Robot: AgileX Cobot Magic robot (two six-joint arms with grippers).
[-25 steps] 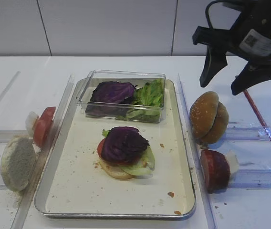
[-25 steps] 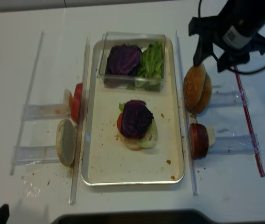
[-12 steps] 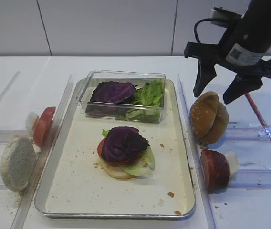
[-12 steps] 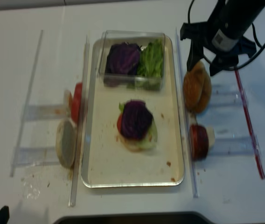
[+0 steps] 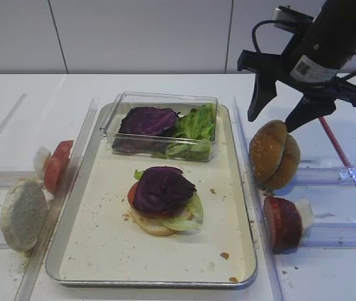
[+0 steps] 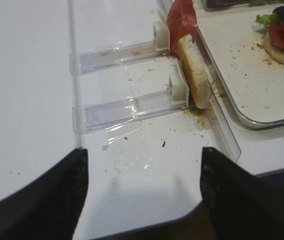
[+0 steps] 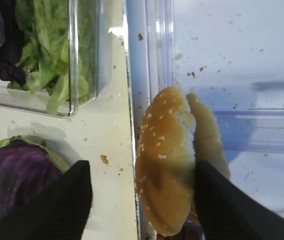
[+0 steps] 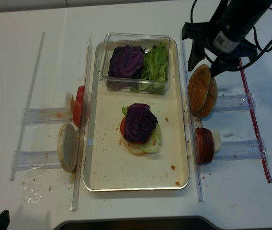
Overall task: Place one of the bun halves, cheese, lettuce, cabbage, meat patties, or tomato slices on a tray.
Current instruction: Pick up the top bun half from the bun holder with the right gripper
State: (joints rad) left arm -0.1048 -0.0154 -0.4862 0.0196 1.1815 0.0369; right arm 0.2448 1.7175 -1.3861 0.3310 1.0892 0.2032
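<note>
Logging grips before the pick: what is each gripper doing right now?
Left gripper: open, holding nothing.
Right gripper: open above the sesame bun, holding nothing.

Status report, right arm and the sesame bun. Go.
Right gripper open, above sesame bun top, not touching. Bun upright in rack beside tray. Left gripper open, idle. Nothing blocking.

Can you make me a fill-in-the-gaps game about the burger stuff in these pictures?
1. The right hand is open above the sesame ____.
2. The stack on the tray has purple ____ on top.
3. The clear box holds cabbage and green ____.
4. The meat patty stands to the ____ of the tray.

Missing words: bun, cabbage, lettuce, right
</note>
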